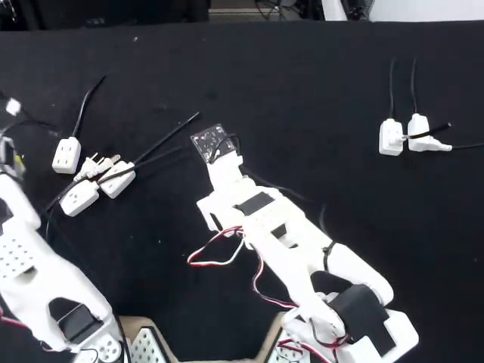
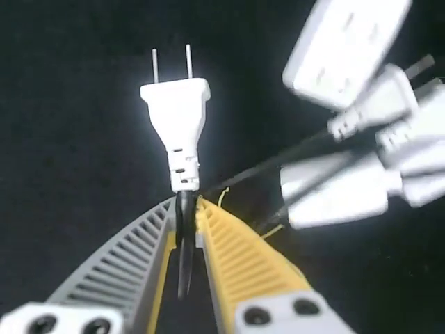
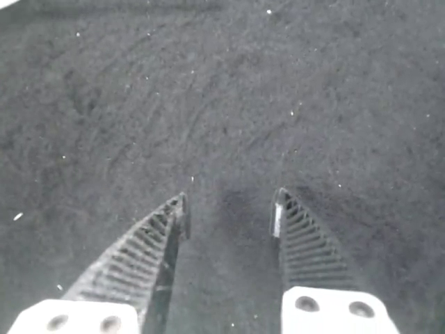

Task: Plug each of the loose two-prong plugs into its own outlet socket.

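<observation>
My left gripper [image 2: 185, 202] is shut on the black cord just behind a white two-prong plug [image 2: 175, 115], whose prongs point away from me. In the high view this gripper [image 1: 9, 153] is at the table's far left edge with the plug [image 1: 13, 107] beyond it. Three white outlet sockets [image 1: 66, 155] [image 1: 79, 198] [image 1: 117, 180] and loose plugs [image 1: 94, 166] lie clustered to its right. My right gripper [image 3: 229, 205] is open over bare black cloth near the table's middle [image 1: 212, 142], holding nothing.
At the far right a white socket [image 1: 391, 138] has a plug [image 1: 420, 133] seated in it, cords running back. Black cords [image 1: 162, 140] fan out from the left cluster. Red and white wires [image 1: 215, 249] hang by the right arm.
</observation>
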Controlling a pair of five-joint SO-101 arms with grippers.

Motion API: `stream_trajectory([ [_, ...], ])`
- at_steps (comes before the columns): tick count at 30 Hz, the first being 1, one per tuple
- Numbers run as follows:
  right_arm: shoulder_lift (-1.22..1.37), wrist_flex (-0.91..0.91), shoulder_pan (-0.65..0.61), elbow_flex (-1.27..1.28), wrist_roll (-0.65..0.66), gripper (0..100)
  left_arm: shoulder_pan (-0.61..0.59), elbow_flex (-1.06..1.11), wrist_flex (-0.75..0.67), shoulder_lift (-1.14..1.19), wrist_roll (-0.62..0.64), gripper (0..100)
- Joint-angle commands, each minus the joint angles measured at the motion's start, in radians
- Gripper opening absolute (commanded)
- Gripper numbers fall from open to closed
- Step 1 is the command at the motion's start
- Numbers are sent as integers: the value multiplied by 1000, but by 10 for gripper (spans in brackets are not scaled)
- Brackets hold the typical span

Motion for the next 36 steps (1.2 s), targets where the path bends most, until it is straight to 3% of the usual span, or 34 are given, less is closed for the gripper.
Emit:
stream_trajectory([
  [1,-50,-20,-12,-7,9,188,-41,2,32,-183,-35,30],
  [9,-58,-15,-6,-7,8,188,-24,372,29,-574,-64,30],
  [12,-59,-3,-5,-12,8,188,50,532,28,-717,-78,30],
  [15,-79,57,41,-44,0,188,197,728,-35,-813,-57,30],
  [19,-145,104,212,-53,-71,188,484,926,-160,-902,118,30],
  [23,-173,104,381,-51,-160,188,791,1082,-354,-947,256,30],
  [26,-173,104,427,-50,-190,188,972,1175,-506,-947,350,30],
  [32,-173,104,425,-48,-192,188,1067,1320,-752,-928,442,49],
  [36,-173,104,423,-48,-192,188,1064,1346,-764,-936,500,203],
])
